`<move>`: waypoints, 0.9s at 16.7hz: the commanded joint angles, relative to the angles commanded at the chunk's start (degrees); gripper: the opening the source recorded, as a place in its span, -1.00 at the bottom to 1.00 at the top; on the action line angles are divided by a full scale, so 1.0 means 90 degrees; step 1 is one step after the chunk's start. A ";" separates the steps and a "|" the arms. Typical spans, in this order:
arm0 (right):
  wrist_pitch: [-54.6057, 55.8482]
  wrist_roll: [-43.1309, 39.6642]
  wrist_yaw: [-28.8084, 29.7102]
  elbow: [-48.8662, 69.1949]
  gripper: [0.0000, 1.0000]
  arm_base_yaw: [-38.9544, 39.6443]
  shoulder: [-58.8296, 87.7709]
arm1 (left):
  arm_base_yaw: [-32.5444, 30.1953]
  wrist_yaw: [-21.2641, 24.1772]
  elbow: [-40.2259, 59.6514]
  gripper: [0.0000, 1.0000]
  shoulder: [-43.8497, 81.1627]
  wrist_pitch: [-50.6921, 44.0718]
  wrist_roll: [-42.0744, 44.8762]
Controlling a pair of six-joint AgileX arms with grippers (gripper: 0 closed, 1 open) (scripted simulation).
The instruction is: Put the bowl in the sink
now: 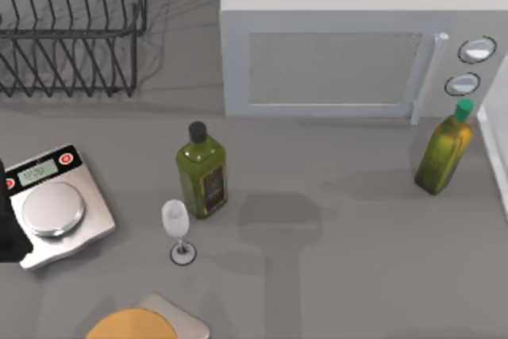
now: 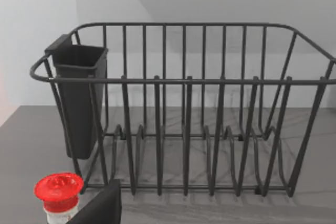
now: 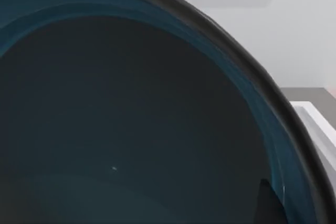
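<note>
The bowl (image 3: 131,129), glossy blue inside with a dark rim, sits very close under the right wrist camera. A dark fingertip (image 3: 269,203) of my right gripper (image 3: 273,211) reaches down inside the bowl's wall, so the gripper looks shut on the rim. Just past the rim lies a white edge of the sink (image 3: 315,129). In the top view the sink (image 1: 496,144) is a white strip at the right border. My left gripper (image 1: 6,232) is parked at the left edge beside the scale.
A wire dish rack (image 1: 71,29) stands at the back left and a microwave (image 1: 341,45) behind the middle. Two olive oil bottles (image 1: 202,172) (image 1: 444,152), a wine glass (image 1: 177,224), a scale (image 1: 55,212) and a board (image 1: 151,323) are on the table. A red-capped bottle (image 2: 58,190) stands before the rack.
</note>
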 joint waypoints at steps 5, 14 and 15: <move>0.0000 0.0000 0.0000 0.0000 0.06 0.0000 0.0000 | 0.0000 0.0000 0.0000 1.00 0.0000 0.0000 0.0000; 0.0000 0.0000 0.0000 0.0000 1.00 0.0000 0.0000 | 0.0000 0.0000 0.0000 1.00 0.0000 0.0000 0.0000; 0.0000 0.0000 0.0000 0.0000 1.00 0.0000 0.0000 | 0.0000 0.0000 0.0000 1.00 0.0000 0.0000 0.0000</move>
